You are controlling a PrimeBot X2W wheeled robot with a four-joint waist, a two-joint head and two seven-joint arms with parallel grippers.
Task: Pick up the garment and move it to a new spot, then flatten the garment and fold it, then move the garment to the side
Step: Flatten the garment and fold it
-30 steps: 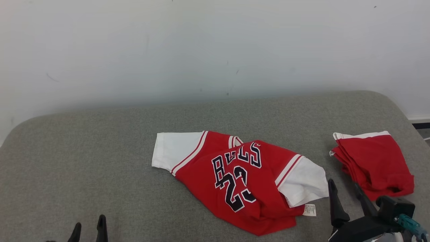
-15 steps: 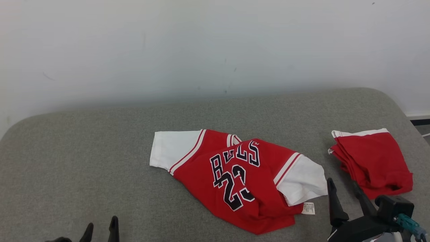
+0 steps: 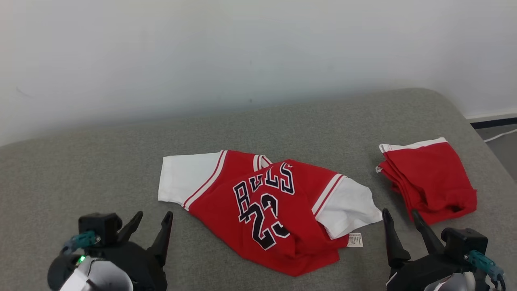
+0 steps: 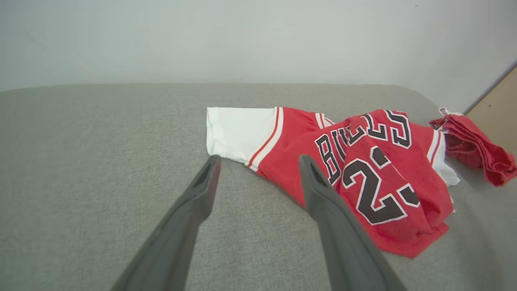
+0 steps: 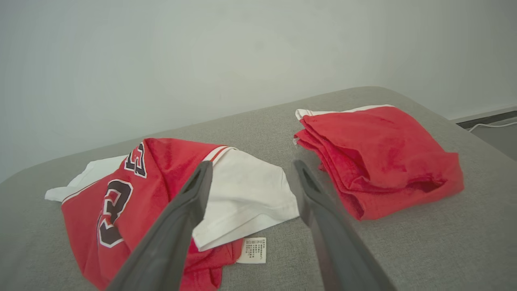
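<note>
Crumpled red 23 jersey (image 3: 262, 210) lying between left gripper (image 3: 154, 214) and right gripper (image 3: 400, 211), both jaws apart, untouched

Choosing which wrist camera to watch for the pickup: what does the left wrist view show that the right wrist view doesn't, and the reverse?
Left wrist view: the open left fingers, the chest lettering nearly whole, a tan board at the right edge. Right wrist view: the open right fingers, the white label, a cable on the floor. Both: the jersey, the folded red garment, the grey cushion.
</note>
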